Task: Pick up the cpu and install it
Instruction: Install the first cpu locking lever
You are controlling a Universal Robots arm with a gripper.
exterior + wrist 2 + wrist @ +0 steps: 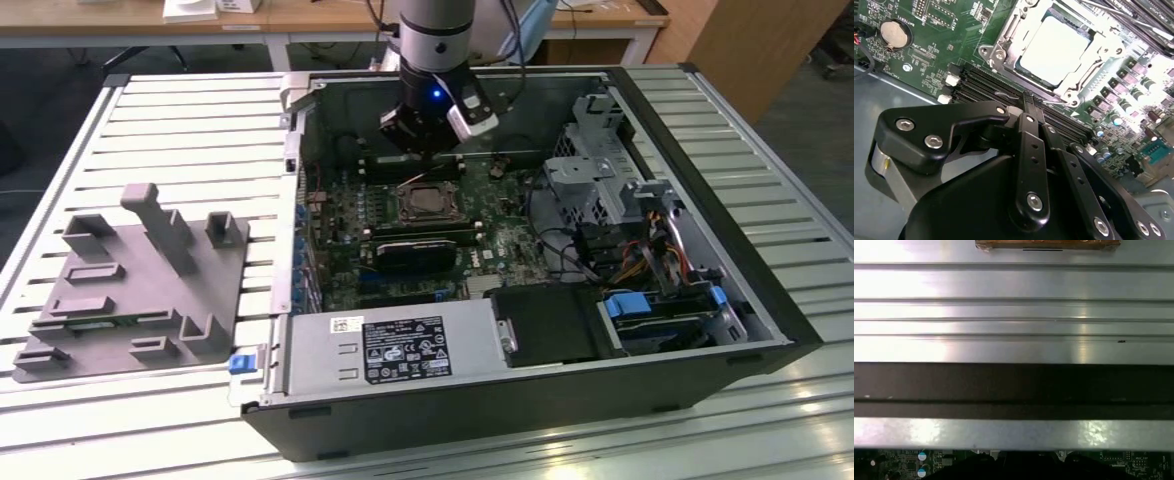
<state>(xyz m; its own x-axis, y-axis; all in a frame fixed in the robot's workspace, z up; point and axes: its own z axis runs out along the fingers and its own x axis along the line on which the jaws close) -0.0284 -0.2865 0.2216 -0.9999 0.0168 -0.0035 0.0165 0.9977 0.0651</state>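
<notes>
The cpu (1054, 50) is lying flat inside the motherboard socket (1004, 47), its pale silver top showing within the metal frame, and it is also showing as a small pale square in the exterior view (427, 201). The hand (1029, 107) is hanging just above the board beside the socket, over the black memory slots (979, 85), with its fingers drawn together and nothing between them; in the exterior view the hand (424, 140) is sitting inside the open computer case (534, 385) resting on the slatted worktop (174, 120). Judging from this, the main risk is lying in the closeness of the fingertips to the slots and the socket frame: any downward or sideways drift could be scraping components or nudging the chip askew before it is clamped
</notes>
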